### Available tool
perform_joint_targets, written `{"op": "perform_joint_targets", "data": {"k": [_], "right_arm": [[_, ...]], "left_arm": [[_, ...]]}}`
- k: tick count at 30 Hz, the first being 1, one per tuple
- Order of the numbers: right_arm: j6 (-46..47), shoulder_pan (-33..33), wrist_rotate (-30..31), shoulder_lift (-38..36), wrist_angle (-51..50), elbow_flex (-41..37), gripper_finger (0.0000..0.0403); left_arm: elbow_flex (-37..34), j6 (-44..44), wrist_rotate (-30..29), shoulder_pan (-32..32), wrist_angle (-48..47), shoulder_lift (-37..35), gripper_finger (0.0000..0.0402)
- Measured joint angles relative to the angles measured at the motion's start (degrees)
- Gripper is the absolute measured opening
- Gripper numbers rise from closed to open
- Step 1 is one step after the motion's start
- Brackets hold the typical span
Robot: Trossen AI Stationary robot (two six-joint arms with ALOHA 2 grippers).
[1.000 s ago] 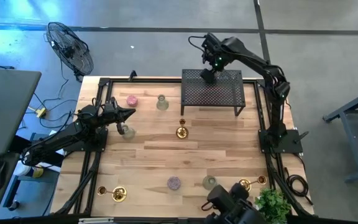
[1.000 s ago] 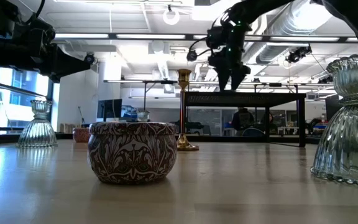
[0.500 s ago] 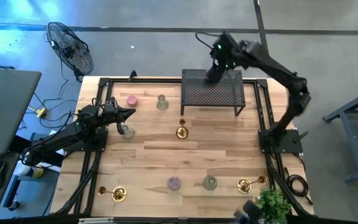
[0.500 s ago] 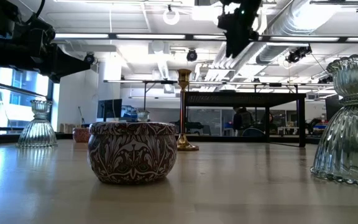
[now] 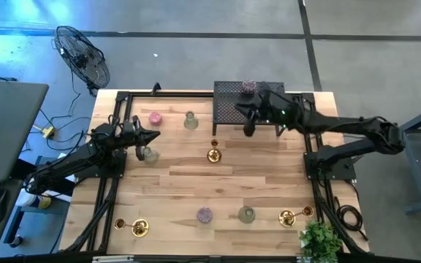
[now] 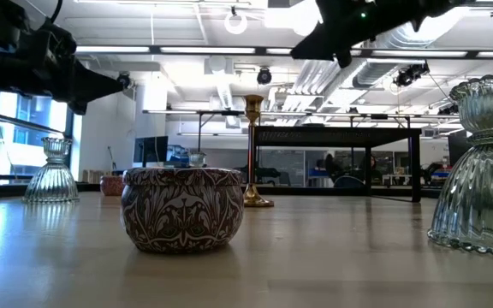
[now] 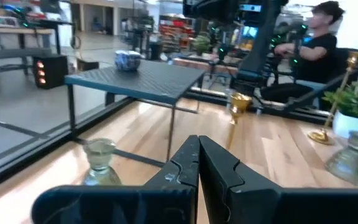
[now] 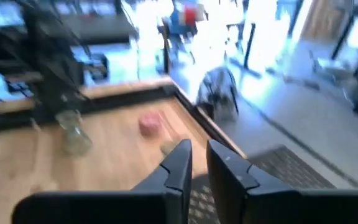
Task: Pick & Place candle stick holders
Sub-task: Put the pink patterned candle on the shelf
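1. Brass candle stick holders (image 5: 213, 154), mid-table and along the near edge: probably top-heavy, slick; grip the stem.
2. Glass cups (image 5: 247, 214): likely fragile; clasp the waist.
3. Left gripper (image 7: 198, 163): fingers together, empty, near a clear cup.
4. Right gripper (image 8: 197, 167): slightly parted, empty, over rack (image 5: 229, 109).

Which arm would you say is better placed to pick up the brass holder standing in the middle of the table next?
Probably the right. Its gripper hangs by the black rack's front edge, close to the brass holder, with bare table between. The left gripper sits farther off, beside a clear glass holder.
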Motion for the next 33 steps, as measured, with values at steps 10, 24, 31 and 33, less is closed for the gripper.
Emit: {"op": "perform_joint_targets", "data": {"k": [10,24,31,33], "right_arm": [[0.4,2.6,-1.6,-0.1,15.8,-10.1,0.0004],[-7.6,2.5,-6.4,-0.1,18.1,-10.3,0.0001],[-7.7,2.5,-6.3,0.0,16.6,-10.6,0.0001],[-7.7,2.5,-6.3,0.0,16.0,-10.6,0.0002]], "left_arm": [[0.0,0.5,-1.5,0.0,1.6,6.5,0.0001],[4.0,1.1,-10.2,0.0,3.7,22.3,0.0001],[21.6,2.0,-17.7,0.0,-15.6,33.5,0.0001],[28.1,1.8,-19.3,0.1,-23.1,38.0,0.0001]]}}
